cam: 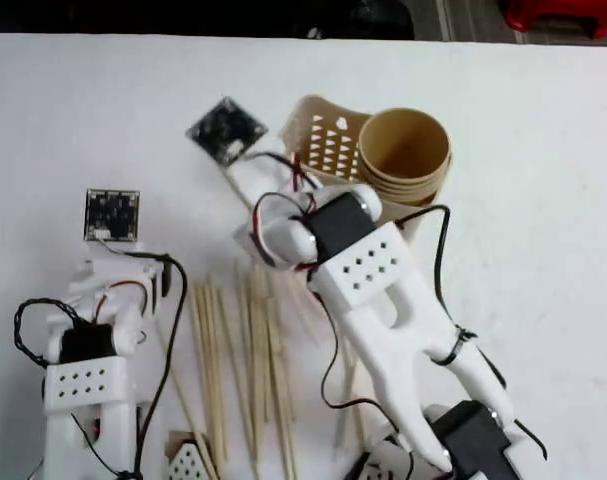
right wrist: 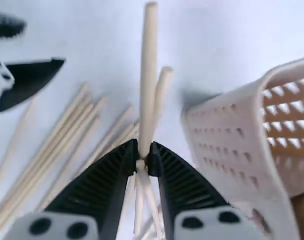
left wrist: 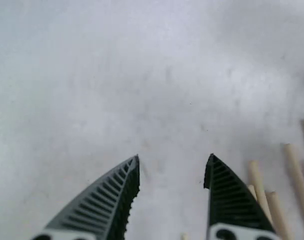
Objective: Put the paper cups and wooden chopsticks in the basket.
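Note:
My right gripper [right wrist: 141,150] is shut on two wooden chopsticks [right wrist: 149,75], which stick out past its tips. It hangs just beside the cream perforated basket [right wrist: 242,150]. In the high view the basket [cam: 328,140] stands at the back centre. A stack of brown paper cups [cam: 403,150] stands at its right side, seemingly inside it. Several loose chopsticks [cam: 233,370] lie spread on the table between the arms. My left gripper [left wrist: 174,165] is open over bare white table. Chopstick ends [left wrist: 292,175] lie just beside it.
The right arm [cam: 363,260] stretches from the front right to the basket, over part of the chopstick pile. The left arm [cam: 83,370] stands at the front left. Black camera boards [cam: 226,130] [cam: 111,215] sit above each wrist. The white table [cam: 543,250] is bare at the right.

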Controlling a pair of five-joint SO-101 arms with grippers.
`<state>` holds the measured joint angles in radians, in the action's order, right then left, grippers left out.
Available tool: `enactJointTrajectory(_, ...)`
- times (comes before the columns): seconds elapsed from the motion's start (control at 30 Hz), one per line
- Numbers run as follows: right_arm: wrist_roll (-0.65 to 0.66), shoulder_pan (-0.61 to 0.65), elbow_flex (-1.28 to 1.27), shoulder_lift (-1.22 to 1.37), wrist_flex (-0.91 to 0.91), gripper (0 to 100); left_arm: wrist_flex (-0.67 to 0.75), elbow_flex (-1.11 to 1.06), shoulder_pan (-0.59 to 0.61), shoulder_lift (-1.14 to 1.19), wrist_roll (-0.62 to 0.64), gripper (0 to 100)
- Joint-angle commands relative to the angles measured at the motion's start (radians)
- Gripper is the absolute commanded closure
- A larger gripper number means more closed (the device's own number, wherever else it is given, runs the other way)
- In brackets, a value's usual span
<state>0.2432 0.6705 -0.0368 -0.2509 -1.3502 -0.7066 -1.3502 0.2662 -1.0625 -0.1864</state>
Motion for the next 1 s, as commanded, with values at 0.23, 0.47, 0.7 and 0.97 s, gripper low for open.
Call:
enactJointTrajectory(0.23,-0.095,-0.024,0.364,-0.038,-0.008,98.0,0.026,0.003,0.007,-0.028,0.0,79)
enactJointTrajectory(0.47,-0.118,-0.071,0.563,-0.035,-0.007,98.0,0.026,0.003,0.007,-0.028,0.0,79)
enactJointTrajectory(0.7,-0.118,-0.162,0.632,-0.033,0.085,98.0,0.026,0.003,0.007,-0.028,0.0,79)
enactJointTrajectory(0.97,-0.11,-0.268,0.632,0.038,0.206,98.0,0.026,0.003,0.007,-0.028,0.0,79)
